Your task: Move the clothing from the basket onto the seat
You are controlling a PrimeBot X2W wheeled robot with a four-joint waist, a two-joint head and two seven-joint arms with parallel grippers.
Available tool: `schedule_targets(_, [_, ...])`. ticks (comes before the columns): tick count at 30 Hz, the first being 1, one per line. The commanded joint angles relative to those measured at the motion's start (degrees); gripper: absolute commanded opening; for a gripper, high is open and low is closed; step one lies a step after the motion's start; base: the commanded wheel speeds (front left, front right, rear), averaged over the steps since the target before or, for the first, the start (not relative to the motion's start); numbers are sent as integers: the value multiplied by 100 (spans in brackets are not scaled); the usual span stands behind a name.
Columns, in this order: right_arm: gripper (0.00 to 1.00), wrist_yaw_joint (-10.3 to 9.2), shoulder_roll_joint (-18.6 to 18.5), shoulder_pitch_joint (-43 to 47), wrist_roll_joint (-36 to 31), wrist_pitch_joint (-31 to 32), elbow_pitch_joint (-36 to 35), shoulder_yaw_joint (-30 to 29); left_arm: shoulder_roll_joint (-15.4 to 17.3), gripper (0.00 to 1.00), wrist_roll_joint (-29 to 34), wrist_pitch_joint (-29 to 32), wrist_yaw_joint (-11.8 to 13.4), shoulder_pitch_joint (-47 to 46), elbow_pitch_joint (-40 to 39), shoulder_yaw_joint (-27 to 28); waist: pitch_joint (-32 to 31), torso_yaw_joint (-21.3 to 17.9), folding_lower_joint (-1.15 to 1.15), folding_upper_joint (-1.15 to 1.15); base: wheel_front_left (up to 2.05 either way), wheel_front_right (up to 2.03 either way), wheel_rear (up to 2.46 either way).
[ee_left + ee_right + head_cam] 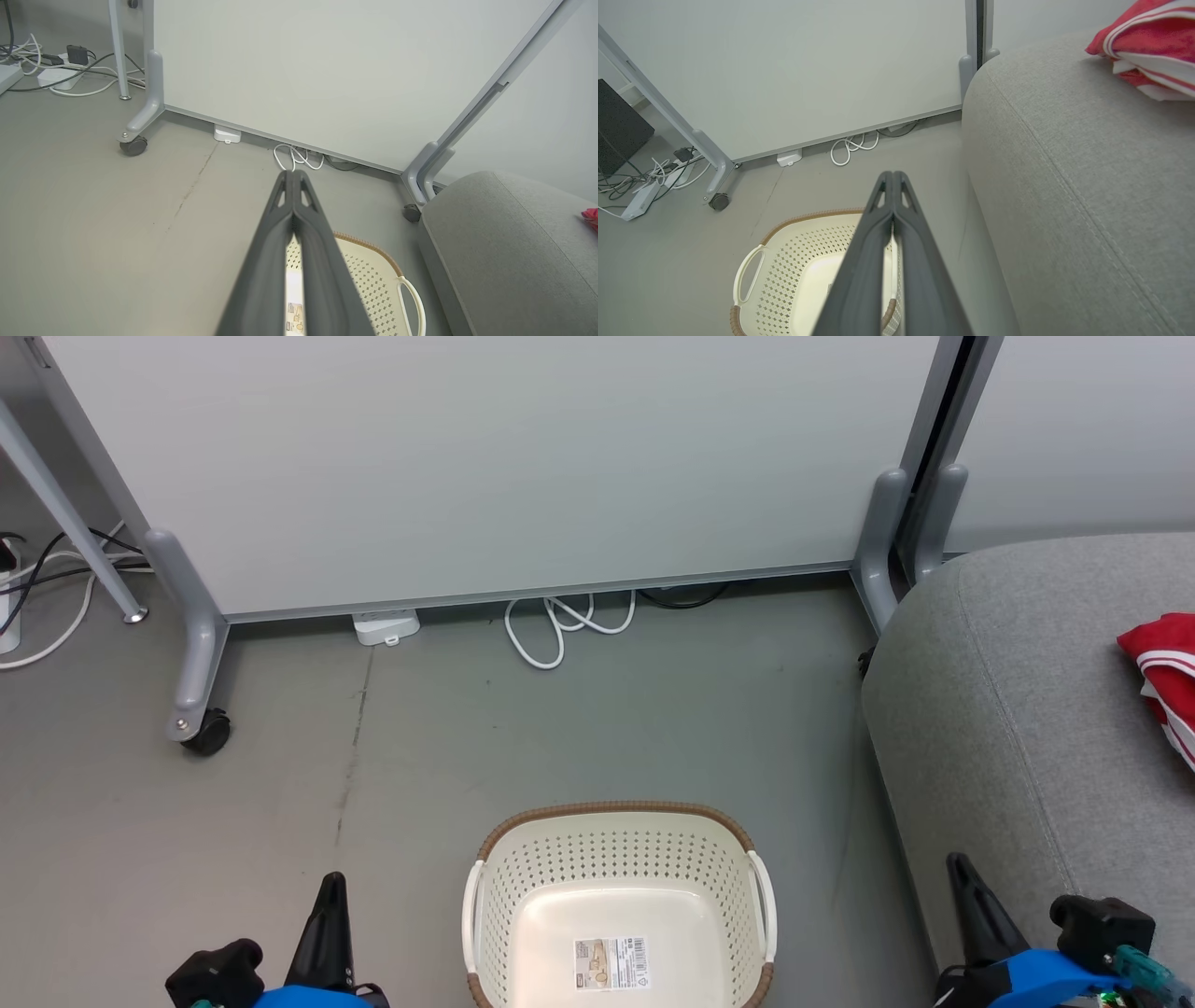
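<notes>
You find the seat [1008, 728] at right, with the basket [616, 831] on the floor [373, 784] near it. The clothing [1162, 663] lies on the seat, well apart from your right gripper [893, 176], ahead and right of its tips. That claw and the left gripper [293, 175], 2 in all, are pressed closed and empty.

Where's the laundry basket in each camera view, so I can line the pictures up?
Head view: basket bottom centre, cut by the bottom edge.
Left wrist view: basket at the bottom, right of centre, partly behind the left gripper.
Right wrist view: basket bottom left, partly behind the right gripper.
Shared landmark: the coiled white cable at the foot of the panel, beyond the basket.
</notes>
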Motion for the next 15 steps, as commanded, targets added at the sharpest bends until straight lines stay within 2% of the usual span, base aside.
schedule_targets(1, [0,0,-19,-109,257,36,-119,-21,40,0,-225,39,1,-170,-121,45,-2,-5,0,0,0,0,0])
schedule_targets(15, [0,0,-27,-202,1724,294,-224,-48,83,0,-1548,342,-2,-291,-260,145,-23,-63,0,0,0,0,0])
